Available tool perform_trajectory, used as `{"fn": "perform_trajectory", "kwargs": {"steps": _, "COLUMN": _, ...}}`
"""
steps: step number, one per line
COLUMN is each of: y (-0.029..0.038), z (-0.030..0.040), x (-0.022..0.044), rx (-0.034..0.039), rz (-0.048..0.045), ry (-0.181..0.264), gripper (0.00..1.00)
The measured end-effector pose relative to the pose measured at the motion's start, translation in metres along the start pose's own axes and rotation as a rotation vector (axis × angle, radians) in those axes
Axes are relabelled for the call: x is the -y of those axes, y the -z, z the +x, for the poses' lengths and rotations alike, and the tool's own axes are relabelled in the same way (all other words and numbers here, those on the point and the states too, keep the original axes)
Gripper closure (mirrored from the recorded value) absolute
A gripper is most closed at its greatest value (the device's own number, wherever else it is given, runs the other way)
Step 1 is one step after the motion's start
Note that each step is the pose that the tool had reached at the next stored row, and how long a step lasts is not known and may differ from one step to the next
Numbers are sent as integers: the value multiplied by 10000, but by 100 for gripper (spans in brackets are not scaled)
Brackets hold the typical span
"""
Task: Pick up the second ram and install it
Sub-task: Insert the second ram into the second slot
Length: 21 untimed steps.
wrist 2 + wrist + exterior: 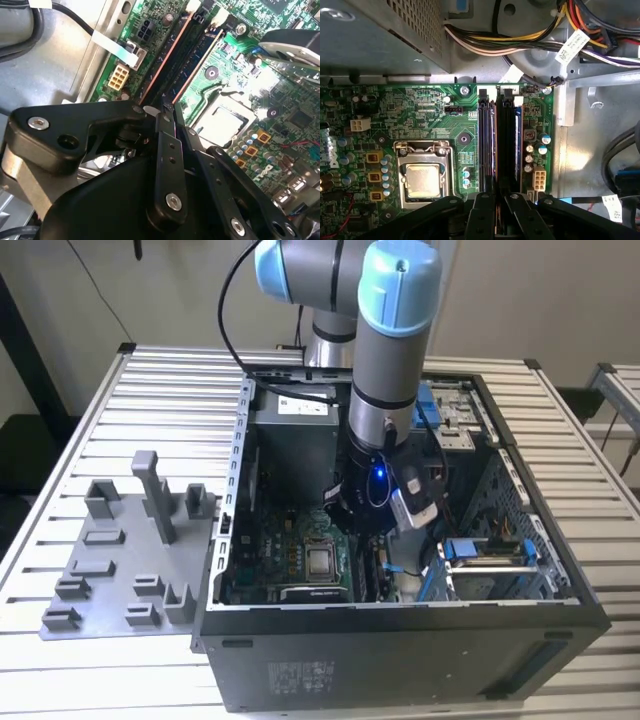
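My gripper is deep inside the open computer case, low over the green motherboard. In both wrist views its black fingers stand close together, shut with nothing between them, at the end of a ram that stands in its slot. Two rams stand in the long black memory slots, and the fingertips are at the end of the one nearer the processor. The second wrist view shows the gripper at the near end of those slots. In the exterior view the arm's wrist hides the fingers.
A silver processor socket lies beside the slots. Bundled power cables and the metal power supply box crowd the board's far edge. On the slatted table at the exterior view's left stands a grey plastic holder.
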<state>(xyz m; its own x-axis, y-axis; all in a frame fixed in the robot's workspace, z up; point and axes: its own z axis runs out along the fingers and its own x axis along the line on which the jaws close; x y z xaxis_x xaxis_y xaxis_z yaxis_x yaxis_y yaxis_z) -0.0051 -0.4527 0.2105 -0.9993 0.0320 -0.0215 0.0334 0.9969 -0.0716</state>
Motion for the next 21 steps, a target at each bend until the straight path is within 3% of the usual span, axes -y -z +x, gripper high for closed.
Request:
{"fn": "perform_trajectory", "kwargs": {"steps": 5, "y": -11, "z": 0, "x": -2, "rx": 1, "rz": -6, "ry": 0, "gripper": 86}}
{"fn": "perform_trajectory", "kwargs": {"steps": 6, "y": -27, "z": -1, "x": -9, "rx": 12, "rz": -50, "ry": -2, "gripper": 85}}
{"fn": "perform_trajectory", "kwargs": {"steps": 8, "y": -19, "z": -1, "x": -5, "rx": 5, "rz": -20, "ry": 0, "gripper": 85}}
{"fn": "perform_trajectory", "kwargs": {"steps": 9, "y": 8, "z": -1, "x": -1, "rx": -2, "rz": -5, "ry": 0, "gripper": 78}}
{"fn": "perform_trajectory", "kwargs": {"steps": 20, "y": 498, "z": -11, "x": 35, "rx": -3, "rz": -8, "ry": -3, "gripper": 78}}
{"fn": "perform_trajectory", "kwargs": {"steps": 21, "y": 515, "z": -12, "x": 36, "rx": -5, "rz": -4, "ry": -1, "gripper": 78}}
